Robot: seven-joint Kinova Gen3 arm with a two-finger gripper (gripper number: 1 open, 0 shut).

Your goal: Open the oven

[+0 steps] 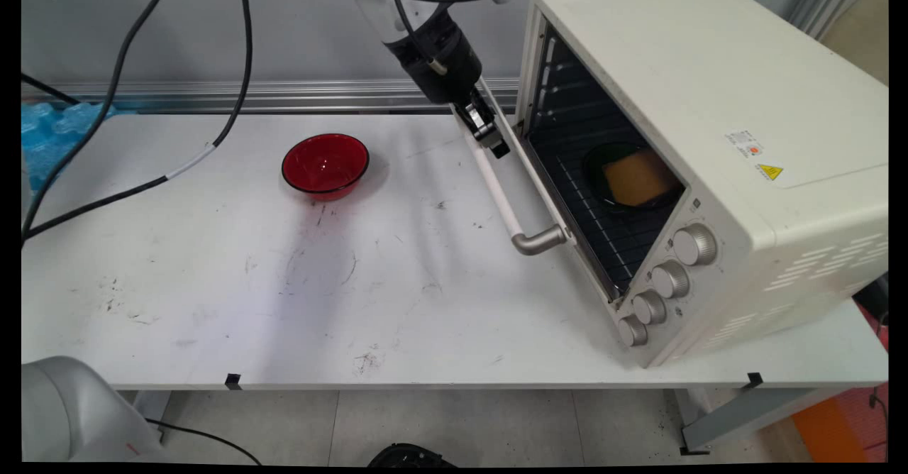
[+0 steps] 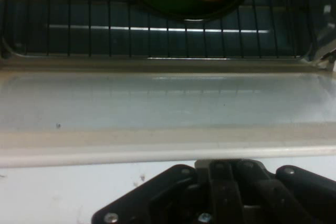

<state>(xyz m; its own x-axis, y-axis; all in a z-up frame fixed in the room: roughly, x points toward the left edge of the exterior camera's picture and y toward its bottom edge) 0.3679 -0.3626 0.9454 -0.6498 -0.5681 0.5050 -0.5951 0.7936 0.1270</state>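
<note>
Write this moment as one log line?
gripper: at oven door handle | oven door: open | inside: dark plate with toast | table: red bowl

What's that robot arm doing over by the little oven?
The robot's black pincer is right at the white handle of the toaster oven's door, which is partly open. The pincer is shut and isn't gripping the handle. Inside the toaster oven, on the wire rack, sits a dark plate with a yellow-orange slab on it. A red bowl stands off to the side on the white table, untouched.
</note>
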